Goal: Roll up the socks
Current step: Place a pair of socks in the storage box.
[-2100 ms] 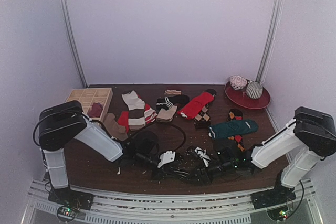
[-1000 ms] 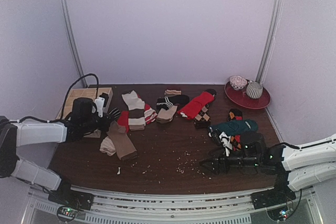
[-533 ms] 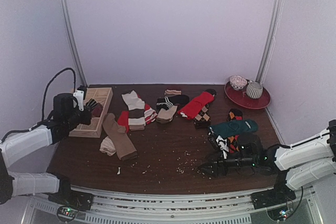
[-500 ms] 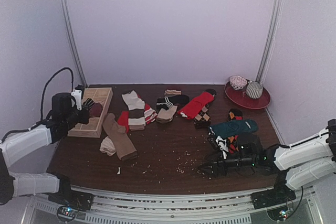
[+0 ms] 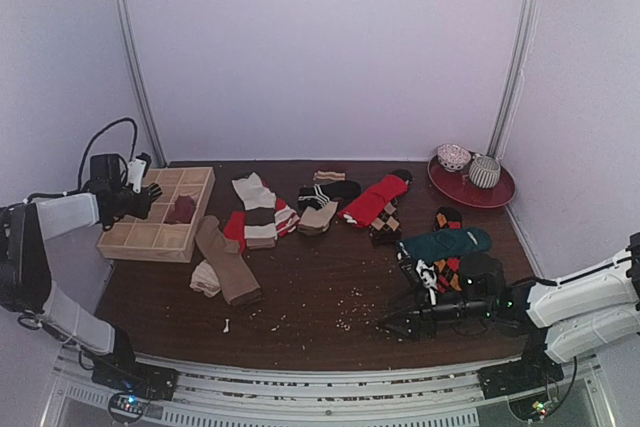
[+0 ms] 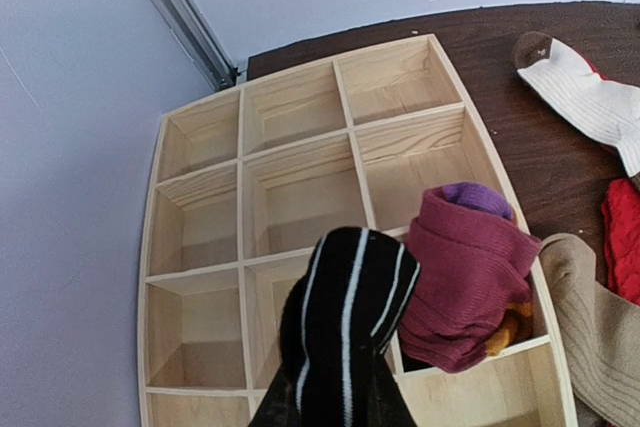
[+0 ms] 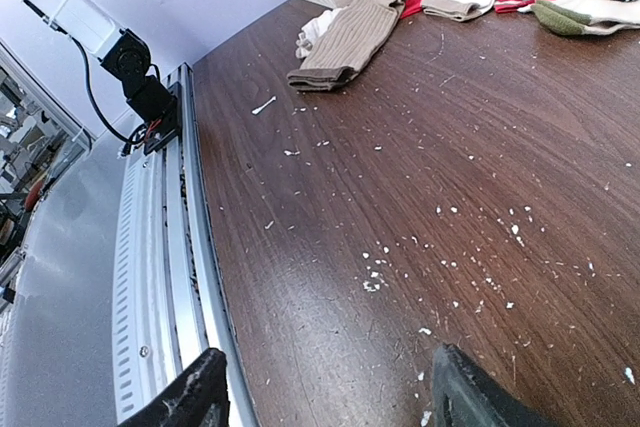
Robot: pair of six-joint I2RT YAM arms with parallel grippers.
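Striped sock (image 6: 345,337) showing black with thin white lines. Rolled sock (image 6: 465,272) showing magenta, purple top, bit of orange. Tray (image 6: 243,177) looking pale wood. Table (image 7: 450,147) showing dark brown, white specks. Ribbed sock (image 7: 350,42) looking tan.

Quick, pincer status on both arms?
Left pincer: closed, holding the black-and-white striped sock.
Right pincer: open, empty.

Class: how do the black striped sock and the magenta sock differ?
The black striped sock is gripped by the left end effector over the tray; the magenta sock rests in a compartment. The black striped sock has white lines; the magenta sock shows purple and orange. Both are rolled.
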